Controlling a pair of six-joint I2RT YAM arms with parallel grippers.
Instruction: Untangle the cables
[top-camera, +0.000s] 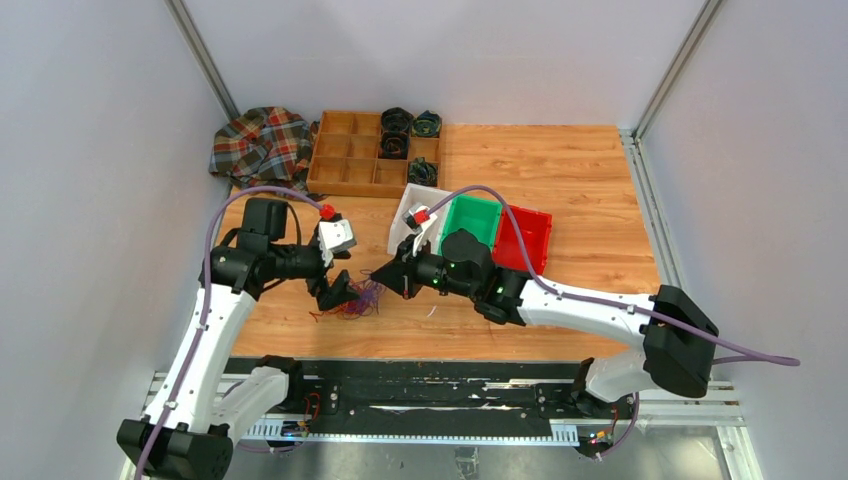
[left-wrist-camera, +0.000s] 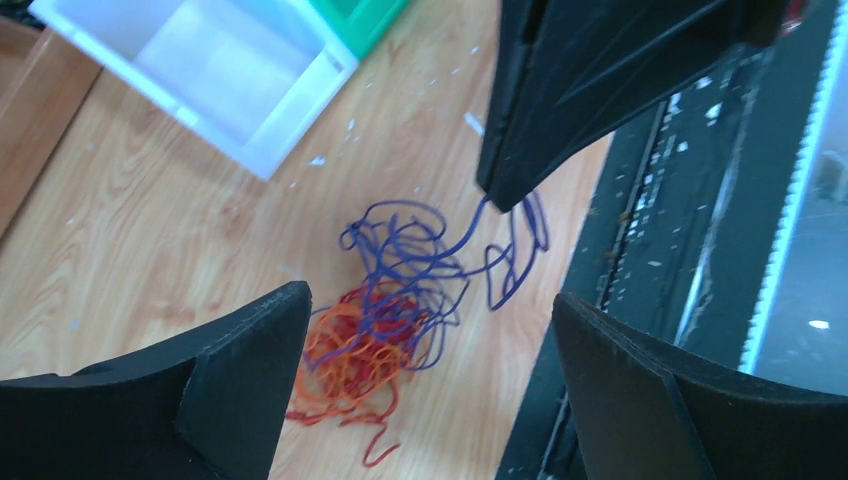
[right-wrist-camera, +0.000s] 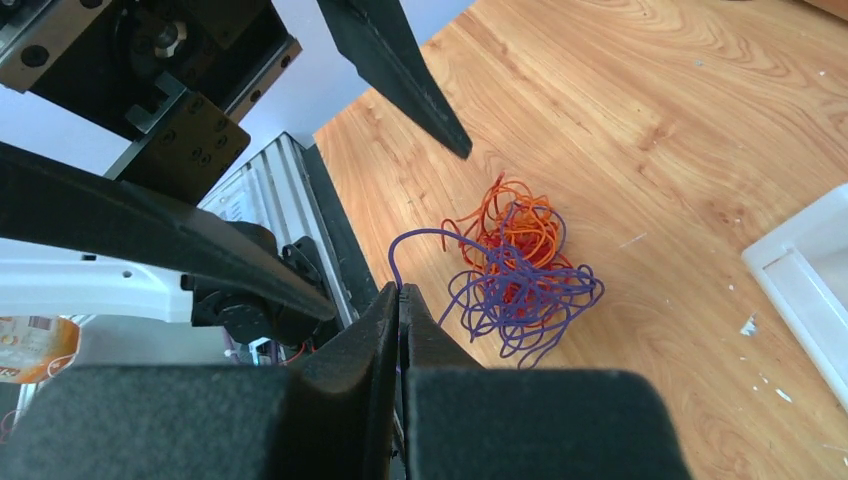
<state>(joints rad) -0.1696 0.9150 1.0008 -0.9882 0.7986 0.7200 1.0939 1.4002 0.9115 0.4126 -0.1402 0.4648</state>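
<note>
The cables (top-camera: 355, 298) lie as a small tangled clump on the tabletop (top-camera: 560, 180), near its front edge and between the two arms. They are thin, limp wires in loose loops: orange and red knotted together on one side, purple spread over and beside them.

One purple strand (right-wrist-camera: 420, 236) rises out of the clump in an arc to the tips of the right gripper (right-wrist-camera: 400, 295), whose black, wedge-shaped fingers are pressed together on it. The rest of the clump rests on the wood well below those tips.

The left gripper (left-wrist-camera: 428, 300) hangs over the clump with its matte black fingers spread wide, one on each side and holding nothing; the wires lie in the gap below it.

The tabletop is light, glossy wood-grain board flecked with small white chips. Behind the clump stands a translucent white bin (top-camera: 405, 215), rectangular, with a green bin (top-camera: 470, 222) and a red bin (top-camera: 530, 240) next to it. Farther back are a wooden tray (top-camera: 345, 160) with compartments, some holding dark coiled rolls (top-camera: 397, 120), and a crumpled plaid cloth (top-camera: 262, 140) in the left corner.
</note>
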